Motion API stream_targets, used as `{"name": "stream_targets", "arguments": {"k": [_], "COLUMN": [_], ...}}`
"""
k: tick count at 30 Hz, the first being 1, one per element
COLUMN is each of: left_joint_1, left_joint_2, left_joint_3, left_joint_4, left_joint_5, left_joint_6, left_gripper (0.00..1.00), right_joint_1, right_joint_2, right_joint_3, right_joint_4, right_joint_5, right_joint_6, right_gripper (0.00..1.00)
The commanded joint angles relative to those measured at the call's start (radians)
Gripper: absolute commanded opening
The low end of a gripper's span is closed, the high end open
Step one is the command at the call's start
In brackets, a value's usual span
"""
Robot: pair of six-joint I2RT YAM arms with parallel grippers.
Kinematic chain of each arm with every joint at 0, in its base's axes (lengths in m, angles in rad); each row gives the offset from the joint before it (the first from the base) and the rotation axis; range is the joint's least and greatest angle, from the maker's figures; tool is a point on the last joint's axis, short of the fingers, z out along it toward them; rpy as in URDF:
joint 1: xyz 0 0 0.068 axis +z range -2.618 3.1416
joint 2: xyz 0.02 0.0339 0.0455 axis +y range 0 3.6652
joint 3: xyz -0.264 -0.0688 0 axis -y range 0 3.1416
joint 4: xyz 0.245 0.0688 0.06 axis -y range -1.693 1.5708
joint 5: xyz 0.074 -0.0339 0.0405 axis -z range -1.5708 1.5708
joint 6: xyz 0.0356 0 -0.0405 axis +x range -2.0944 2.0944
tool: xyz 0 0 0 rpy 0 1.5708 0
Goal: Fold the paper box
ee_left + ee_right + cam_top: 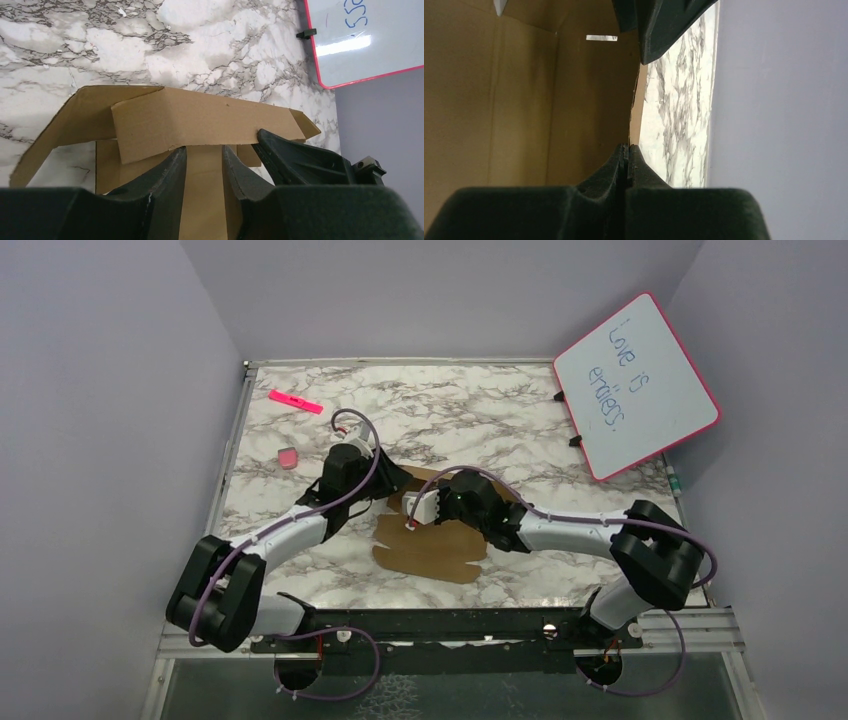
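Note:
The paper box [440, 552] is a brown cardboard sheet lying mid-table, its far flaps lifted. In the left wrist view a long flap of the paper box [200, 120] stands up across my left gripper [204, 150]. Its jaws are apart, their tips hidden behind the flap's lower edge, with bare cardboard showing in the gap. From above, the left gripper [395, 485] meets the sheet's far left corner. My right gripper [405, 508] is next to it. In the right wrist view the right gripper [626, 147] is shut, its tips at the edge of a cardboard panel [524, 100].
A pink-framed whiteboard [635, 385] leans at the back right, also seen as the whiteboard [365, 40]. A pink marker [296, 401] and a pink eraser [287, 457] lie on the marble table [480, 410] at the far left. Lilac walls close in three sides.

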Motion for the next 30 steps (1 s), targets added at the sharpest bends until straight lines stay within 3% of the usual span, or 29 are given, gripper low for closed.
{"name": "stream_targets", "arguments": {"k": [1,4,11,19,30], "left_joint_1": [-0.001,-0.001,0.001,0.002,0.002], "left_joint_2": [-0.051,-0.111,-0.268,-0.356,-0.346], "left_joint_3": [-0.045,-0.065,-0.084,-0.148,-0.164], "left_joint_4": [0.033,0.013,-0.203,-0.276,-0.246], "left_joint_5": [-0.033,-0.058,-0.227,-0.306,-0.261], "left_joint_6": [0.005,0.019,0.095,0.102,0.072], "left_gripper": [0.33,0.33,0.36,0.42,0.45], "right_joint_1": [0.046,0.055,0.068,0.081,0.086], "right_joint_2": [-0.035,-0.046,-0.061,-0.061,-0.064], "right_joint_3": [-0.05,-0.071,-0.083,-0.086,-0.091], "right_joint_4": [0.082,0.095,0.089,0.098,0.108], "right_joint_5": [0.057,0.064,0.096,0.096,0.104], "right_joint_6": [-0.02,-0.029,-0.044,-0.053,-0.065], "right_gripper": [0.03,0.03,0.03,0.03,0.03]}}
